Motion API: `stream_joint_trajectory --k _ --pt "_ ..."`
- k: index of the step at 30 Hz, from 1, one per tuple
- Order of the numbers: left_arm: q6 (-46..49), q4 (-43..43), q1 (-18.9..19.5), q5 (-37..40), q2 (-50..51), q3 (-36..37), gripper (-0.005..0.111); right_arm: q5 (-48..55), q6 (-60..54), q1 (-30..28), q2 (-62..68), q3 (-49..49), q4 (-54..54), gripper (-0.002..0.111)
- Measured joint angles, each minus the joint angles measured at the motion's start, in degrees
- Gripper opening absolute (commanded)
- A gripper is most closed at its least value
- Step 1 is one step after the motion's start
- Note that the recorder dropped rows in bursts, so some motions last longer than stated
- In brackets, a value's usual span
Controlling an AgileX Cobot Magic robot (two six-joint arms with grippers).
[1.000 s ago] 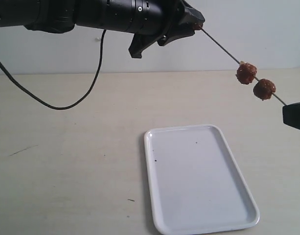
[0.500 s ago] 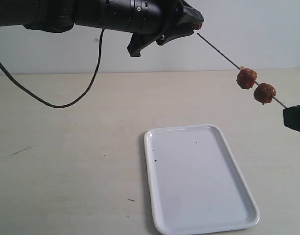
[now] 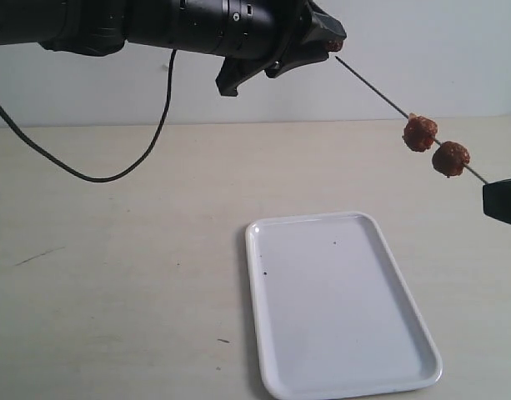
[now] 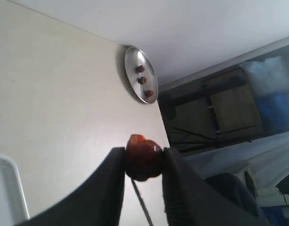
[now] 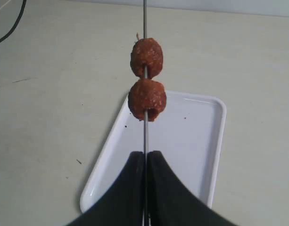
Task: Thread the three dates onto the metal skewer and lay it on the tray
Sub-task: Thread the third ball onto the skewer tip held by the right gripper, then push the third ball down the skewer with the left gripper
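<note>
The thin metal skewer (image 3: 376, 86) slants in the air above the table. My right gripper (image 3: 498, 198) is shut on its lower end at the right edge. Two dates (image 3: 420, 132) (image 3: 451, 158) are threaded on it near that gripper. My left gripper (image 3: 332, 46), high up, is shut on the third date (image 3: 334, 43), and the skewer's tip sits at its underside. The left wrist view shows this date (image 4: 143, 157) between the fingers, with the skewer (image 4: 140, 200) running away from it. The white tray (image 3: 338, 317) lies below with nothing on it. The right wrist view shows both dates (image 5: 146, 57) (image 5: 147, 99) over the tray (image 5: 196, 136).
A black cable (image 3: 113, 179) loops over the table at the left. A round metal dish (image 4: 132, 66) holding three small red pieces lies far off by the wall in the left wrist view. Bare tabletop surrounds the tray.
The skewer and its two dates have dropped slightly, and its tip has shifted to just under the date in the left gripper. The left arm has barely moved.
</note>
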Motion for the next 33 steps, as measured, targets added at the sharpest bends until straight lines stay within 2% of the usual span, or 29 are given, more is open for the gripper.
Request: stream_joint_trajectory --k 9,33 --pt "0.11 2.00 0.00 0.00 0.00 0.00 0.028 -0.26 0.00 0.00 0.00 0.00 0.00 0.000" --pt "0.11 0.56 0.00 1.82 0.00 0.00 0.028 -2.19 0.00 0.00 0.00 0.00 0.00 0.000"
